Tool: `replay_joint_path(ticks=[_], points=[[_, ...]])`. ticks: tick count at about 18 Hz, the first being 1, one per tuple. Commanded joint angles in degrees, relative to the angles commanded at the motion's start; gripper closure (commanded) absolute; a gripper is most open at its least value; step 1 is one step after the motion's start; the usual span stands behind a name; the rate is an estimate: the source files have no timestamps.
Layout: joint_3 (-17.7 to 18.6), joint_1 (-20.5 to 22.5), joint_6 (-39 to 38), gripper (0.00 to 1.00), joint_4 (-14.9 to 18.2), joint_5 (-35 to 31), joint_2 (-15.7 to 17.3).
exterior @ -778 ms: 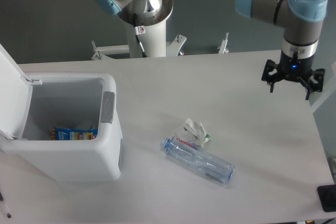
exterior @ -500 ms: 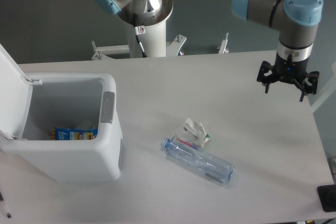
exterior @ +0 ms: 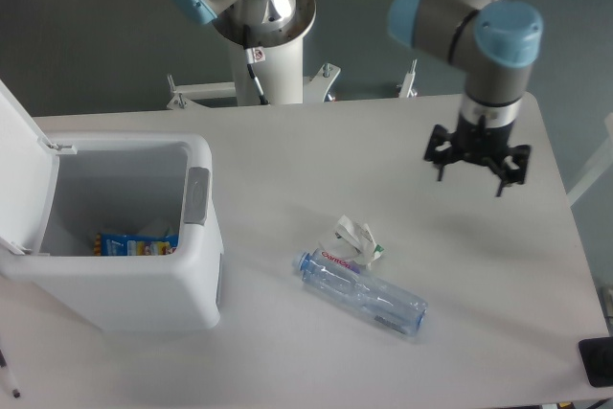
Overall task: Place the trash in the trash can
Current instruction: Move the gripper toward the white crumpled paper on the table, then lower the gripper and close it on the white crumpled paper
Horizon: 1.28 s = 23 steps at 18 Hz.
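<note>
Fingers (exterior: 439, 158) of the gripper (exterior: 476, 162) stand spread apart with nothing between them, pointing down above the counter (exterior: 287, 155) without touching it. The gripper hangs from a grey arm with a blue-capped joint (exterior: 508, 34), over the right half of the counter, toward the back.

Down and to the left of the gripper, well apart from it, lies the trash. A small crumpled white paper wrapper (exterior: 352, 238) with a green bit at its right edge sits near the middle of the counter. Just in front of it, touching or very nearly touching, lies a clear plastic bottle (exterior: 364, 292) on its side, blue cap toward the left, base toward the right front, red lettering on the label near the neck.

At the left edge stands the trash can (exterior: 182, 289), a large boxy white bin with rounded corners. Its hinged lid (exterior: 21, 174) is swung up and back on the left side, leaving the mouth open. A grey latch (exterior: 197, 196) sits on the right rim. Inside, at the bottom, a blue packet (exterior: 134, 244) with coloured print lies flat.

Behind the counter rises the white robot base column (exterior: 268, 55). A dark object (exterior: 599, 363) shows at the lower right corner; what it is cannot be told.
</note>
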<state>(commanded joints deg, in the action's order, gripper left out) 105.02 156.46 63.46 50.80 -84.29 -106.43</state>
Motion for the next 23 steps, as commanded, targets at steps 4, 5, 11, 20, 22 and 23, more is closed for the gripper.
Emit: replay_joint_path(ticks=[4,5,11,20,22,23], points=[[-1.39,-4.49,-6.22,0.00,-1.13,-0.52,-6.67],[-2.62,-5.45,-7.90,0.00,-1.32,-1.14,-8.16],[-6.06,-9.06,-14.06,0.00,-1.14,-4.40,-12.75],[-5.53,-10.65,-15.91,1.00,-0.09,-4.92,-12.66],[-5.62,-10.38,-15.91,1.00,1.57,-4.92,-11.52],[-5.88,-10.30,-15.83,1.00,2.97,-4.92,-10.91]])
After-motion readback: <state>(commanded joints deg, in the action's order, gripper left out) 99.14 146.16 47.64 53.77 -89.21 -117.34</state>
